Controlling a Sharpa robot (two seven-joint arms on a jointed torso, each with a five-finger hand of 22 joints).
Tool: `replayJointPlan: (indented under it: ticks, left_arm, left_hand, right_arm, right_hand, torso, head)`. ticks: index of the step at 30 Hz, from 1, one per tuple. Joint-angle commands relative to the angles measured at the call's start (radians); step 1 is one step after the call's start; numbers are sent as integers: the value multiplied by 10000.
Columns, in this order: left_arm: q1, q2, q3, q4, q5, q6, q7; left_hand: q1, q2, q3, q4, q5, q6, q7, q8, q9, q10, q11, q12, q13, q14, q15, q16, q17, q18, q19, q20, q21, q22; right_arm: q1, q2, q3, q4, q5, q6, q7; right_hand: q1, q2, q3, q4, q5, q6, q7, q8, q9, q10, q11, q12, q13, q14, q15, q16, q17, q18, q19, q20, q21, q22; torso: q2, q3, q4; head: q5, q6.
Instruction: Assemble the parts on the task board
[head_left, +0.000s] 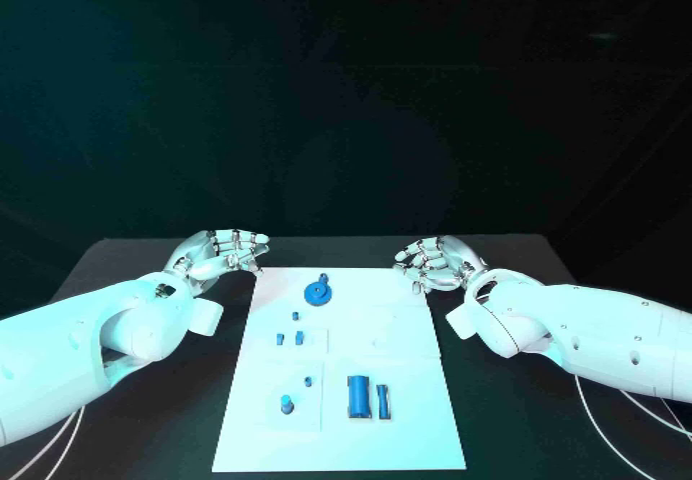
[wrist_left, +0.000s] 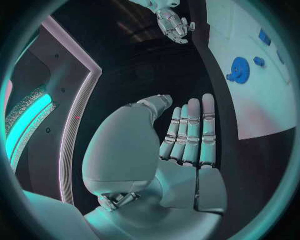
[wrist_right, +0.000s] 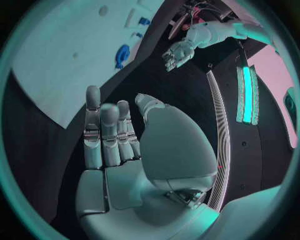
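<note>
- Left silver many-fingered hand (head_left: 221, 254): fingers straight and side by side, holding nothing, above the table beyond the far left corner of the white rectangular task board (head_left: 408, 420).
- Right silver hand (head_left: 434, 264): likewise empty, at the far right corner.
- Small blue parts: round gear-like piece (head_left: 317, 292) at the far end, cylinder (head_left: 358, 397) near.
- No readable writing.

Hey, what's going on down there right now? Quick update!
Both hands open, holding nothing: left hand, right hand, at the far corners of the task board. Blue parts lie untouched on it. Nothing in the way.
</note>
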Motion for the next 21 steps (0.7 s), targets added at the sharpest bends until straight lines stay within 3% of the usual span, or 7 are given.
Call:
replayJointPlan:
  ticks: [1, 6, 8, 10, 14, 15, 21]
  left_arm:
    - [4, 321, 11, -470, 924, -757, 864]
    - [5, 990, 18, -1447, 1285, -798, 1210]
    - [5, 1223, 21, -1800, 1360, -781, 1418]
    - [5, 1428, 24, -2103, 1415, -770, 1574]
    - [5, 1819, 28, -2657, 1530, -777, 1782]
    - [0, 1726, 18, -2519, 1127, -675, 1104]
    - [-83, 1636, 18, -2129, 1180, -1097, 1187]
  left_hand:
    - [-31, -40, 0, 126, -32, -109, 222, 103, -25, -37, 92, -226, -169, -407, 97, -535, -287, 105, -261, 98, -585, -353]
    - [91, -185, -173, 499, -71, -614, 346, 271, -135, -119, 378, -1255, -883, -1111, 570, -3541, -1721, 143, -698, 702, -3586, -2364]
    - [17, -184, -375, 719, -43, -770, -265, 176, -238, -85, 603, -1730, -961, -1557, 847, -4629, -2103, 30, -1038, 922, -4705, -3118]
    - [29, -237, -571, 813, -51, -990, -652, -171, -389, -55, 505, -2259, -962, -1663, 893, -5348, -2327, -5, -1251, 1003, -5414, -3618]
    - [286, -48, -1097, 1085, -32, -605, -771, -832, -645, 627, 345, -3710, -956, -1394, 889, -7192, -2709, -171, -948, 1022, -6809, -4783]
    - [-4152, 1959, -4984, -1607, -3172, -7516, -1962, -4030, -2405, -7512, -1573, -6498, -1587, -8236, -965, -10598, -4791, -1698, -8028, -1891, -8063, -6231]
    - [-5990, 1959, -4984, -1607, -3172, -7516, -1962, -4030, -2405, -7512, -1573, -6498, -1587, -8236, -965, -10598, -4791, -1698, -8028, -1891, -8063, -6231]
  right_arm:
    - [64, 392, 41, -936, 2027, 613, 1810]
    - [113, 1111, 112, -2379, 2932, 1302, 2460]
    - [115, 1347, 130, -2810, 3129, 1529, 2637]
    - [112, 1525, 141, -3119, 3268, 1687, 2761]
    - [97, 1808, 158, -3569, 3450, 1960, 2950]
    - [107, 1738, 148, -3461, 2808, 1213, 2224]
    - [12, 1651, 227, -3039, 3061, 911, 2340]
  right_hand:
    - [48, -188, 332, 24, -54, -177, 204, -55, -130, -418, 103, -890, -1033, -652, 210, -1252, -798, 75, -484, 224, -682, -744]
    - [-124, -389, 1128, -40, -106, -201, 473, -448, -628, -571, 559, -3362, -4192, -1710, 739, -4128, -2307, 104, -2074, 845, -712, -3172]
    - [-224, -393, 1269, -192, -233, 25, 522, -732, -906, -302, 732, -4083, -5455, -1821, 841, -5237, -2925, 177, -2471, 1018, -747, -4324]
    - [-266, -367, 1310, -272, -275, 151, 533, -854, -1014, -241, 695, -4347, -5924, -2040, 995, -5728, -3184, 114, -2678, 1126, -718, -4807]
    - [-366, -295, 1323, -544, -338, 262, 573, -1286, -1288, -191, 805, -4980, -6955, -2259, 1176, -6619, -3741, 132, -3058, 1333, -703, -5978]
    - [-4287, 1554, -3198, -2767, -2836, -7788, -1678, -4209, -4501, -9580, -933, -7344, -8917, -12002, -161, -9226, -7883, -1705, -11727, -1164, -1321, -11536]
    - [-6137, 1554, -3198, -2767, -2836, -7788, -1678, -4209, -4501, -9580, -933, -7344, -8917, -12002, -161, -9226, -7883, -1705, -11727, -1164, -1321, -11536]
  torso:
    - [-99, -11, 9]
    - [-203, 6, 27]
    - [-250, 14, 16]
    - [-286, 26, 25]
    - [-352, 77, 47]
    - [-273, 31, 29]
    - [-484, 114, -111]
  head:
    - [64, 636]
    - [127, 1079]
    - [163, 1277]
    - [184, 1345]
    - [269, 1412]
    - [207, 1334]
    - [387, 1140]
